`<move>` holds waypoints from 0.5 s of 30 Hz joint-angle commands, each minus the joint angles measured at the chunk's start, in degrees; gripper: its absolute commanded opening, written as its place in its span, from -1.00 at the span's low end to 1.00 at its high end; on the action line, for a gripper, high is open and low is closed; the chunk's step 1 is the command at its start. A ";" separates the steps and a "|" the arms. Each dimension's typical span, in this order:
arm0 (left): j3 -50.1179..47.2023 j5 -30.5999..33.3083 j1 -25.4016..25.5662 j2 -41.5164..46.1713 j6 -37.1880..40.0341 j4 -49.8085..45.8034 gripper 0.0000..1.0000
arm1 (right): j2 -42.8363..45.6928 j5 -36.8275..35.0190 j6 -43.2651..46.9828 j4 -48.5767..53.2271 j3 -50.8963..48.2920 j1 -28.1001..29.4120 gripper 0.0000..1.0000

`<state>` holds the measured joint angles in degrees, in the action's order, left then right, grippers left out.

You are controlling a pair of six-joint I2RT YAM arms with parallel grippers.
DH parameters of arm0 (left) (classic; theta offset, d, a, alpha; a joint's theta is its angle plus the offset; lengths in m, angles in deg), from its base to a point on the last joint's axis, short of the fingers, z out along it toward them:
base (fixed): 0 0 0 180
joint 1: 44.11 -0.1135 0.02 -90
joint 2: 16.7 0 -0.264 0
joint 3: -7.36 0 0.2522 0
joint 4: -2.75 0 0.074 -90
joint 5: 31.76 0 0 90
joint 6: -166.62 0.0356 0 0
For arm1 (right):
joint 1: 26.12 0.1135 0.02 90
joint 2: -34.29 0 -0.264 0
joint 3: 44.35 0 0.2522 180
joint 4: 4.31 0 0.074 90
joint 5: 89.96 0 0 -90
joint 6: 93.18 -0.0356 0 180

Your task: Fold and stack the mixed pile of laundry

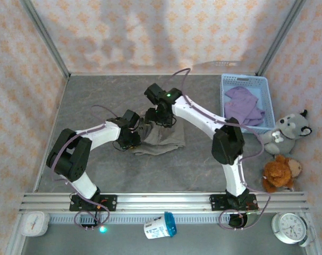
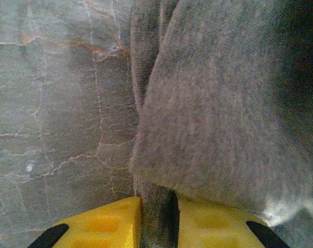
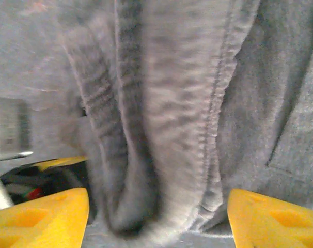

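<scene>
The olive-grey garment (image 1: 162,137) lies wrinkled in the middle of the table. My left gripper (image 1: 130,136) is at its left edge, and in the left wrist view its yellow fingers (image 2: 110,227) are shut on a pinched fold of the olive-grey garment (image 2: 218,113). My right gripper (image 1: 160,116) is over the garment's far edge. Its yellow fingers (image 3: 48,219) stand wide apart, open, with a hanging hemmed fold of the olive-grey garment (image 3: 167,129) between them. The lavender-purple T-shirt (image 1: 244,105) lies bunched in the basket at the right.
The light blue lattice basket (image 1: 246,81) stands at the back right. A grey plush wolf (image 1: 288,132) and a brown plush toy (image 1: 280,172) sit by the right wall. Bare grey tabletop (image 1: 97,95) stretches to the left and in front.
</scene>
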<state>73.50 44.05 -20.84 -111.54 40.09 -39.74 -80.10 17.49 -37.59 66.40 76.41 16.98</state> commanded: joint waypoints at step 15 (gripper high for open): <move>11.36 -4.61 -0.65 10.26 3.84 -5.62 0.28 | 18.52 -6.83 3.21 -3.70 -20.78 -10.28 0.40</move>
<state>82.59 42.95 -21.65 -101.86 43.74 -47.15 -64.60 13.40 -35.65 62.92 57.51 7.75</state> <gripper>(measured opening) 0.634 0.699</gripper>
